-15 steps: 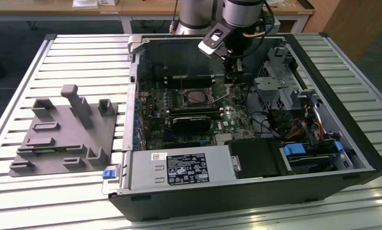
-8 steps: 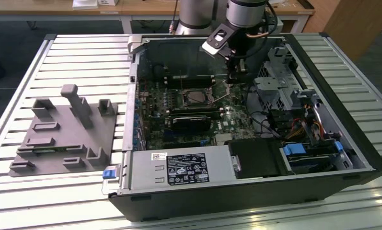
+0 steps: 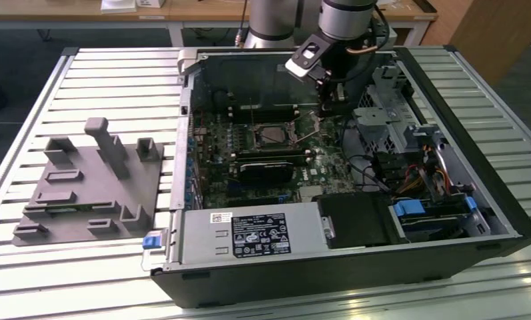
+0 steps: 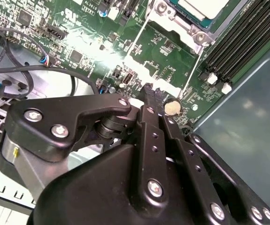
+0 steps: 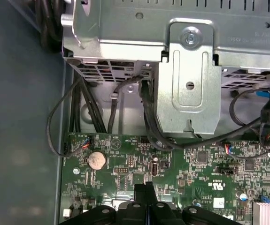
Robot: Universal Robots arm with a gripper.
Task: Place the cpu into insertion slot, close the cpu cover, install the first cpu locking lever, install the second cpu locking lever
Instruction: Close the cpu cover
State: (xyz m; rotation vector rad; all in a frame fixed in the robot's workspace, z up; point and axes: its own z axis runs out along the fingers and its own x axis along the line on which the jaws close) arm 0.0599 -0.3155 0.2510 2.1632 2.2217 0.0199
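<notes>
Exterior view: black tower computer case (image 3: pixel 336 283) lying open on a slatted silver metal table (image 3: pixel 114 73), green motherboard (image 3: pixel 247 143) exposed inside. Square black-rimmed insertion slot (image 3: pixel 256 136) near the board's middle, with a flat black card-like module past the memory slots on the near side. Silver power supply box with a black label (image 3: pixel 247 237) along the case's front edge. Grey plastic fixture with upright posts (image 3: pixel 92 180) on the table at the exterior view's left, well apart from the arm.

Black two-fingered gripper (image 3: pixel 328 112) lowered into the case at the exterior view's right of the slot, near it but not touching. Fingers pressed together in both wrist views, tips poised just above the board.

Second wrist view: gripper (image 4: pixel 149 90) beside a round silvery coin cell (image 4: pixel 173 107). Small flat square cpu with a pale silvery face (image 4: pixel 203 6) seated in the slot, thin silvery metal cpu cover frame (image 4: pixel 181 18) lying around its edge. Two thin wire locking levers (image 4: pixel 137 40) running out from the socket's corners; latched or free, cannot tell. Long black memory slots (image 4: pixel 240 33) beyond the socket.

First wrist view: gripper tips (image 5: pixel 145 186) over the board, a grey sheet-metal drive cage (image 5: pixel 186 89) ahead, black cables (image 5: pixel 85 108) hanging beside it.
</notes>
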